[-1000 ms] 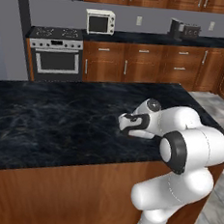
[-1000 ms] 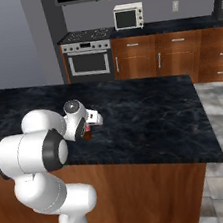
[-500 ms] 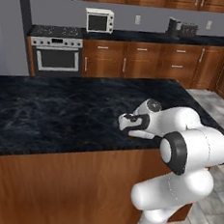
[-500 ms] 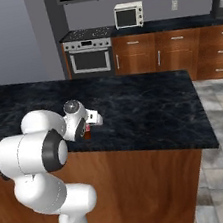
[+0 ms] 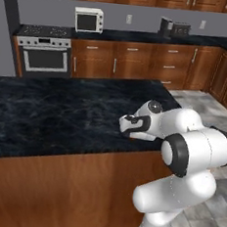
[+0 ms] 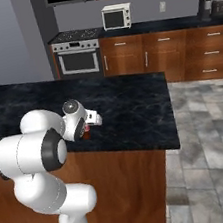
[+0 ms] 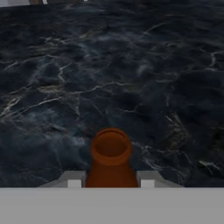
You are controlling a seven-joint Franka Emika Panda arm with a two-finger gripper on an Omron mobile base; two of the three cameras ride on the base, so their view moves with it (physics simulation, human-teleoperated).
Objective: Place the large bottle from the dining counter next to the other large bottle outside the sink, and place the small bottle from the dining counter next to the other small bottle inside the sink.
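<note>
Item: small bottle. Brown, open neck facing the hand camera, seated between the two fingertips at the bottom of the hand view. From the right base view its red-brown body shows just under the hand, over the near part of the worktop.

Item: hand. Closed down tight on the small bottle, one finger on each side of its shoulder. Held low over the black veined stone, wrist bent forward from the arm.

Change over the last second: none in the grip or in the arm's pose, which match the earlier pictures. The background has slid in both base views, with oven and cabinets shifted sideways against the frame. Judged: the base is driving, carrying arm and bottle along, not the things moving.

Meaning for the task: the pick-up of the small bottle looks done, and transport toward the sink appears under way. Whether the bottle is clear of the stone or just touching it cannot be told. Placing it in the basin is not yet done.
</note>
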